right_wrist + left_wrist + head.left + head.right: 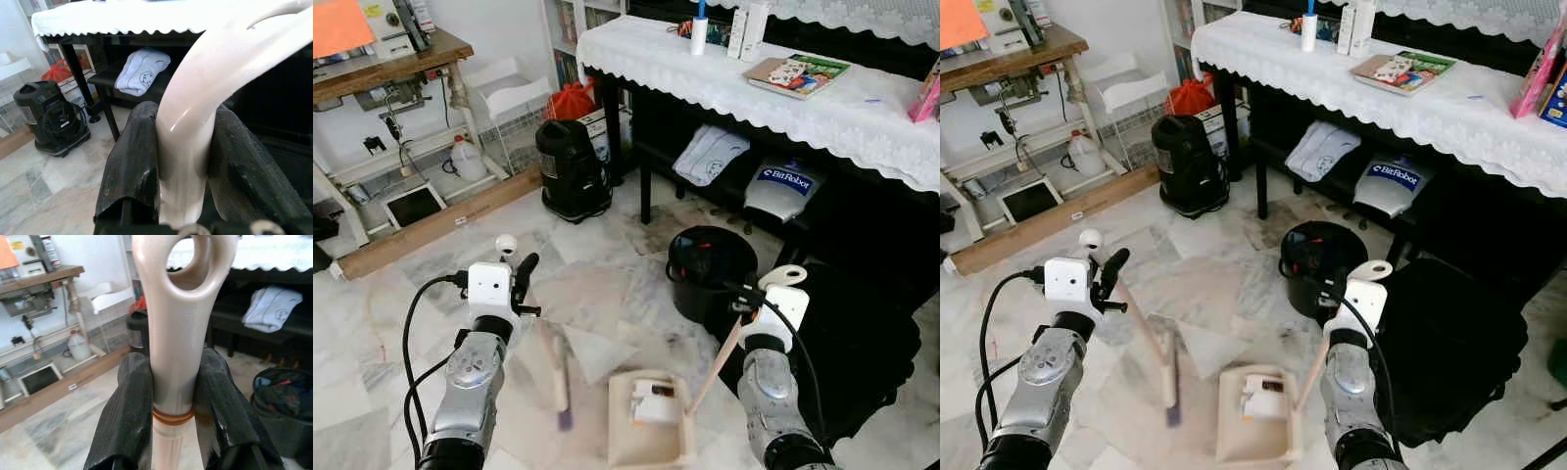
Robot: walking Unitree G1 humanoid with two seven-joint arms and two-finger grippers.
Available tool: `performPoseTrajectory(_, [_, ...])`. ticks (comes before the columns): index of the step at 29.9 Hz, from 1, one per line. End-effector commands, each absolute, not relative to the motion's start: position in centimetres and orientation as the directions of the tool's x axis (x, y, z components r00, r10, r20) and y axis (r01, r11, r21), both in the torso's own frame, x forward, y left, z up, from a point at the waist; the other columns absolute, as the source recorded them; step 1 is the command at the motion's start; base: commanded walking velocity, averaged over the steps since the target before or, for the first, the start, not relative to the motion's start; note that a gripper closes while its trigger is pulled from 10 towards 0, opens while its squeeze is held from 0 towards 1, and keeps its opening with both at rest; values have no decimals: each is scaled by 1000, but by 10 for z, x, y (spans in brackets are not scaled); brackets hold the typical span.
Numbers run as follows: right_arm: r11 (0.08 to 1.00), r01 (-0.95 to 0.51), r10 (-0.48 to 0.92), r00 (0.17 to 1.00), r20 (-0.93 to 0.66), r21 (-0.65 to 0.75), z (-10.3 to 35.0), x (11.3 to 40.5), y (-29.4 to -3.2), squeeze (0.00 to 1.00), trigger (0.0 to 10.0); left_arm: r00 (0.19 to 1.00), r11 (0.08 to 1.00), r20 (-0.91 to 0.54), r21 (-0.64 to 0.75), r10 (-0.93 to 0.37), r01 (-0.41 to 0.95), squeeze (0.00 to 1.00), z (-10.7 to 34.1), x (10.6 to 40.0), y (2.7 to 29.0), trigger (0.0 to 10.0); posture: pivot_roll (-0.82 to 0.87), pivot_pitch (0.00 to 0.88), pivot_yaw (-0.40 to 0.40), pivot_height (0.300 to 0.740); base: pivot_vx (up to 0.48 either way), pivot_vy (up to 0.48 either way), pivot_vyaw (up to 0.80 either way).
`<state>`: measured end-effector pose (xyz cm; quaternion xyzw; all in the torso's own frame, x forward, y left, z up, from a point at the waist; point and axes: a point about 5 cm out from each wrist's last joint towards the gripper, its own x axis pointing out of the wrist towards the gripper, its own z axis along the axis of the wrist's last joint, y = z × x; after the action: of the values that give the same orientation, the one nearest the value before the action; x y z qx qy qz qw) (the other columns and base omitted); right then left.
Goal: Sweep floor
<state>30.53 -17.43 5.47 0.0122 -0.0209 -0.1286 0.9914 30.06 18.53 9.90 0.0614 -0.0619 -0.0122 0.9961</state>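
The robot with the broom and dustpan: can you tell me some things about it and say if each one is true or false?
1. The left gripper is shut on the broom handle. True.
2. The right gripper is empty. False: it is shut on the dustpan handle.
3. The dustpan sits on the floor between the two arms. True.
4. The black bucket stands on the white tablecloth. False: it stands on the floor, near the table.
5. A folded white cloth lies on a shelf under the table. True.
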Motion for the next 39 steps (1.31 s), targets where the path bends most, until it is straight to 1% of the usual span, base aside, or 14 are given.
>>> performPoseTrajectory(1, [972, 231, -234, 965, 117, 40, 71, 312, -169, 0, 10000, 991, 990, 136, 138, -11, -8, 0, 97, 297, 191, 10000, 87, 0, 57, 740, 0, 0, 800])
performPoseTrajectory(9, [972, 231, -233, 964, 124, 33, 72, 311, -172, 0, 10000, 992, 991, 122, 136, -3, -13, 0, 91, 296, 189, 10000, 89, 0, 51, 740, 0, 0, 800])
performPoseTrajectory(18, [975, 221, -223, 967, 119, 33, 71, 309, -169, 0, 10000, 993, 991, 115, 137, -14, -2, 0, 86, 294, 184, 10000, 88, 0, 56, 740, 0, 0, 800])
performPoseTrajectory(27, [977, 209, -212, 970, 120, 34, 72, 310, -170, 0, 10000, 995, 990, 102, 139, 13, -27, 0, 83, 292, 188, 10000, 88, 0, 44, 740, 0, 0, 800])
performPoseTrajectory(39, [982, 187, -190, 974, 122, 32, 75, 311, -171, 0, 10000, 995, 991, 97, 125, 29, -41, 0, 79, 290, 186, 10000, 86, 0, 27, 740, 0, 0, 800])
